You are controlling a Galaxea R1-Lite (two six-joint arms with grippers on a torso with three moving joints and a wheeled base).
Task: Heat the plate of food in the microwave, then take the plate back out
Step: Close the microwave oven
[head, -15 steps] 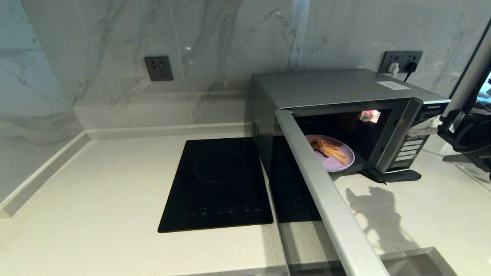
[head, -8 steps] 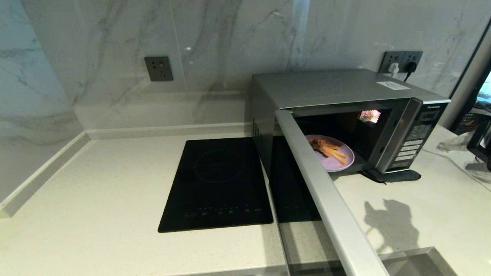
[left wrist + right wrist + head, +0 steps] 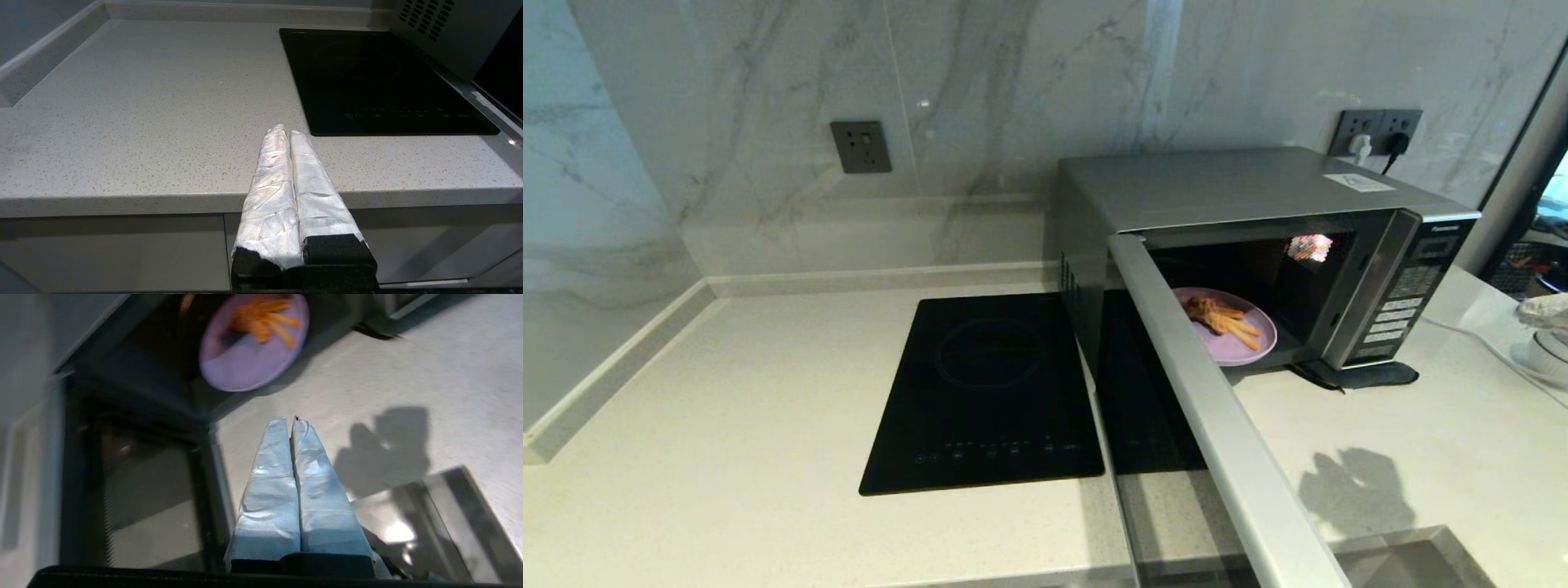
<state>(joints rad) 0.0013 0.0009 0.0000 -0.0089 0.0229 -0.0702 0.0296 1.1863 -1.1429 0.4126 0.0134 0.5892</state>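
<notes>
The silver-grey microwave (image 3: 1241, 184) stands at the back right of the counter with its door (image 3: 1217, 425) swung wide open towards me. Inside it sits the lilac plate of food (image 3: 1233, 339), holding a golden-brown fried piece (image 3: 1217, 314). My right gripper (image 3: 291, 420) is shut and empty. It hangs above the counter in front of the open cavity, apart from the plate (image 3: 253, 347). In the head view only its wrapped tips (image 3: 1543, 310) show, at the right edge. My left gripper (image 3: 286, 130) is shut and empty, low at the counter's front edge, left of the hob.
A flat black induction hob (image 3: 988, 392) lies in the counter left of the microwave. A wall socket (image 3: 860, 146) is on the marble backsplash, with plugged sockets (image 3: 1376, 131) behind the microwave. A dark mat (image 3: 1364, 376) lies under the microwave's front right corner. A sink edge (image 3: 1413, 551) shows at the front right.
My right gripper has pulled away from the microwave's button panel to the right edge of the head view, and its fingers have shut. Its shadow slid towards the counter's front.
</notes>
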